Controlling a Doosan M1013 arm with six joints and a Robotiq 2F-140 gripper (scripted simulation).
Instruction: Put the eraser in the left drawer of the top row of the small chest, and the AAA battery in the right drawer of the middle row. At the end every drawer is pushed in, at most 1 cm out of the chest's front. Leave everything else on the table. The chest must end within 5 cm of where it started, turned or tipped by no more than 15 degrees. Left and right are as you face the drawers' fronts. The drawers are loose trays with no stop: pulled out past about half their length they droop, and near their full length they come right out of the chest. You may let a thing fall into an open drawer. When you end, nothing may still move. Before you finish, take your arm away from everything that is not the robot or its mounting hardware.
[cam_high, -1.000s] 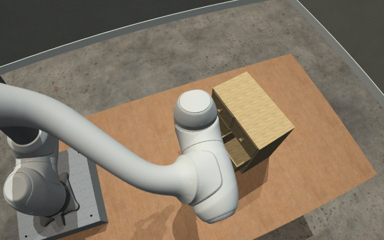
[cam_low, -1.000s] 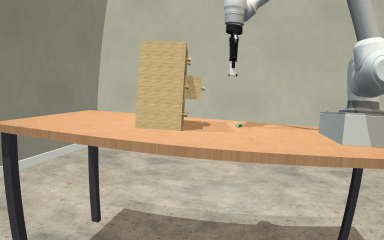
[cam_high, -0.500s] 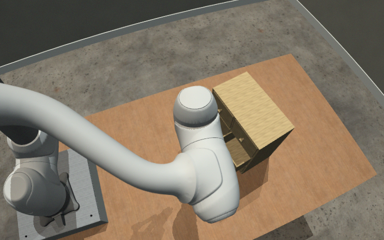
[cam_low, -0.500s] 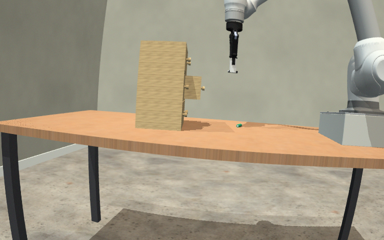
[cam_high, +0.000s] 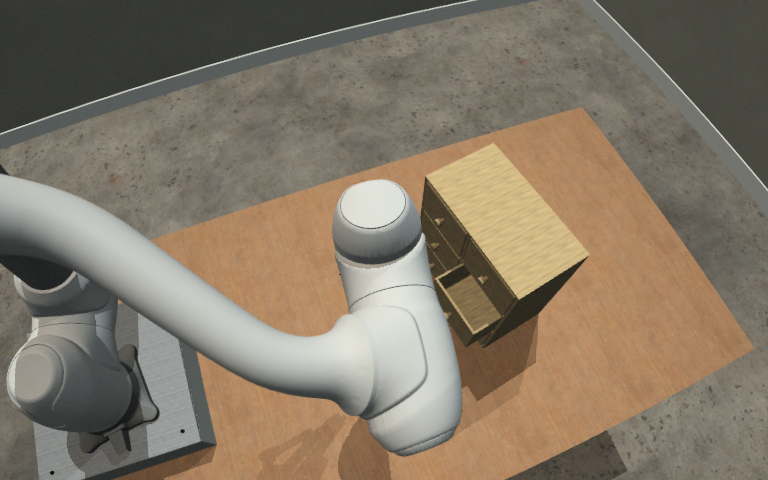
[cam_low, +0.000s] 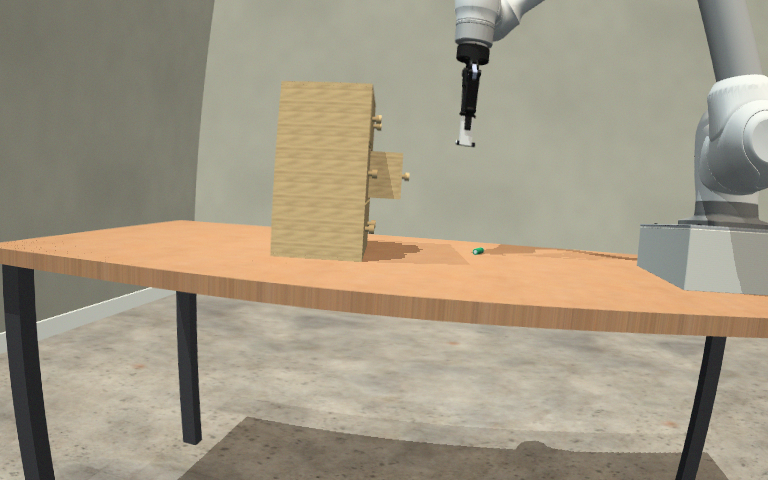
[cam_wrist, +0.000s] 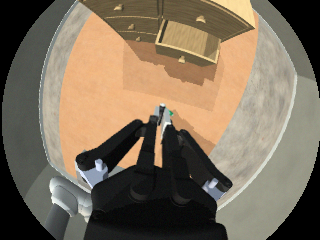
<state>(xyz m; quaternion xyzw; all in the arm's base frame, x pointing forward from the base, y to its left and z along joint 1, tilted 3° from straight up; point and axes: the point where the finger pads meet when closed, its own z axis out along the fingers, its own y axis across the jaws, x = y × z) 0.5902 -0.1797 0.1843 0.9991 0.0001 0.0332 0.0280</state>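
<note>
Fingers (cam_low: 465, 138) down, clamping nothing

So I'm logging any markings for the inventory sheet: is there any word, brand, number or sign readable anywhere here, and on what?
None: no readable text in any view.
Chest: plain wood grain, bare knobs.
Battery: green, too small to show any print.
White tips of the claw: no visible marking.
Arm and base: no logo visible.

One chest (cam_high: 509, 220), six drawers: one pulled-out drawer (cam_high: 467, 302), five pushed in. One battery (cam_low: 479, 250). No eraser in view. One table (cam_low: 226, 266). One arm (cam_high: 169, 294), one gripper (cam_low: 465, 142).
</note>
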